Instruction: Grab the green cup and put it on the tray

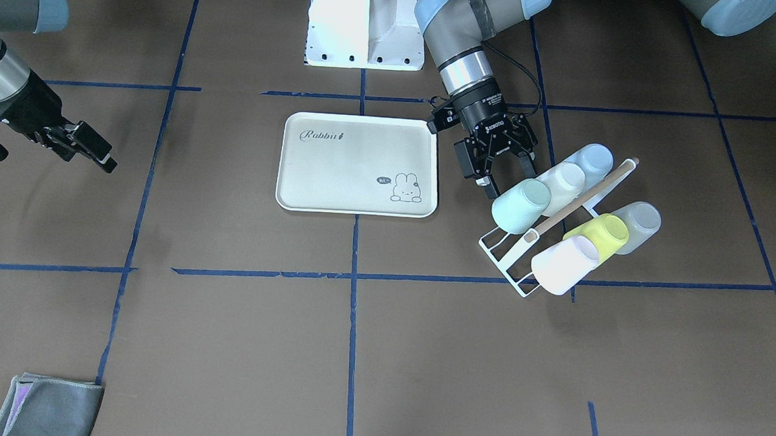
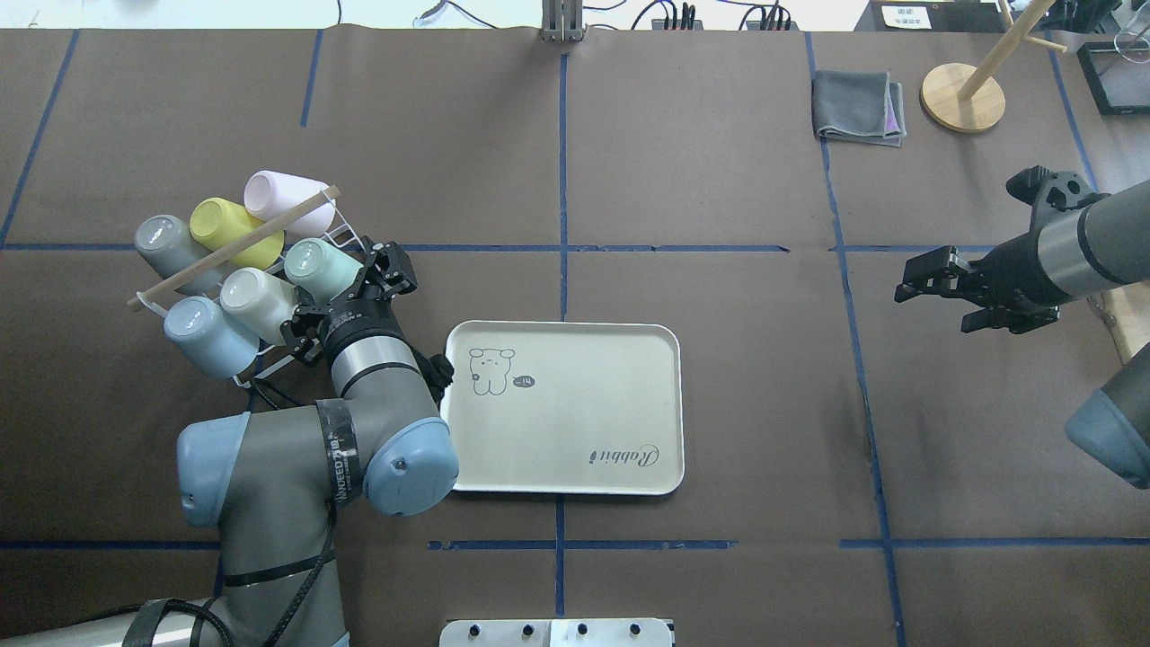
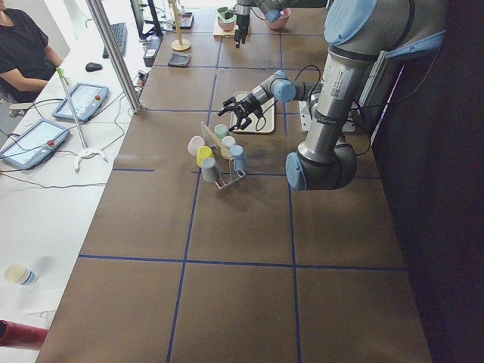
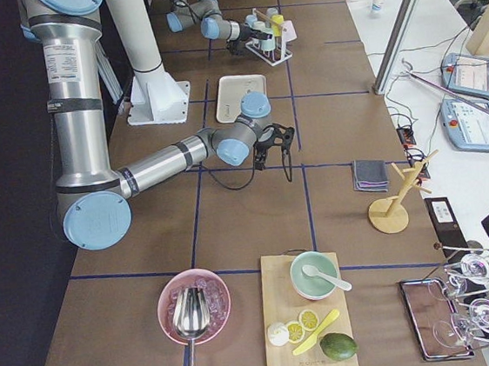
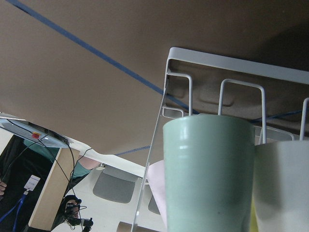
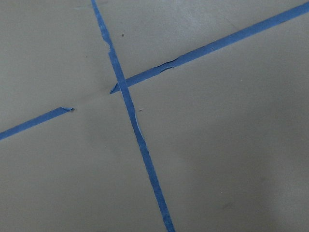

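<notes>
At the left gripper point(image 1: 506, 173) I logged the jaws spread wide, with nothing held between them. Its fingertips point(image 1: 488, 184) stood just beside the side wall of the green cup point(image 1: 522, 204). I could not tell from any view whether they touched it.

The cup sat tilted, closed end up, on the end prong of a white wire rack point(image 1: 522, 291), the place nearest the gripper. A cream cup point(image 1: 563, 180) came next in the same row, then a pale blue cup point(image 1: 595, 158). A wooden bar point(image 1: 584, 198) ran along the rack between that row and the other, where a yellow-green cup point(image 1: 599, 234) sat.

The tray point(image 1: 337, 174) lay flat on the table point(image 1: 420, 355) on the gripper's other side, near it but apart from cup and rack.

From the left wrist view I noted the green cup filling the lower middle, cut off by the bottom edge, with rack wires behind it. The gripper's own fingers lay outside that frame.

The right gripper point(image 2: 930, 279) hung over taped table paper, well apart from the tray. I could not make out whether its jaws were spread or pressed together.
</notes>
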Controlling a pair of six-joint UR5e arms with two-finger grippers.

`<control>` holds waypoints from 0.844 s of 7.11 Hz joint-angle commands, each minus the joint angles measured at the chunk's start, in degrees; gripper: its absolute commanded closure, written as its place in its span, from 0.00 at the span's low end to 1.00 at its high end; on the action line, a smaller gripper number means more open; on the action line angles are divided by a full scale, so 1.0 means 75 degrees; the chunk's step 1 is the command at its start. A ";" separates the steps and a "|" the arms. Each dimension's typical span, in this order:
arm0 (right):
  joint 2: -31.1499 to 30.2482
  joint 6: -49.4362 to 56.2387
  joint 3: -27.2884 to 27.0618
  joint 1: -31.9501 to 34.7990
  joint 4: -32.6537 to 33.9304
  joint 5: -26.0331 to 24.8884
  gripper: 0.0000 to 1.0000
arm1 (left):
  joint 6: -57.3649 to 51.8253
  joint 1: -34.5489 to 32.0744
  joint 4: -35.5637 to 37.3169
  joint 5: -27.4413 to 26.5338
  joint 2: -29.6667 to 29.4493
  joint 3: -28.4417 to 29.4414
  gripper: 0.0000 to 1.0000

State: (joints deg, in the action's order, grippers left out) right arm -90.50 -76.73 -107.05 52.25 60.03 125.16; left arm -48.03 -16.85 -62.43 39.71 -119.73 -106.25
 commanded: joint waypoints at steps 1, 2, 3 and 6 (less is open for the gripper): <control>0.0020 0.0000 -0.0035 0.0018 0.0000 0.0011 0.00 | 0.0065 0.0183 0.0039 -0.0347 -0.0056 0.0303 0.00; 0.0009 0.0000 -0.0047 0.0030 0.0000 0.0012 0.00 | 0.0076 0.0219 0.0051 -0.0419 -0.0067 0.0420 0.00; -0.0003 0.0000 -0.0047 0.0030 0.0000 0.0012 0.00 | 0.0216 0.0219 0.0039 -0.0432 -0.0067 0.0607 0.00; -0.0050 0.0000 -0.0047 0.0030 0.0000 0.0000 0.00 | 0.0240 0.0220 0.0051 -0.0654 -0.0301 0.1111 0.00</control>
State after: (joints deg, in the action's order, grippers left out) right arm -90.74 -76.73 -107.40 52.47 60.03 125.23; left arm -46.31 -15.16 -62.12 35.45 -121.20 -99.62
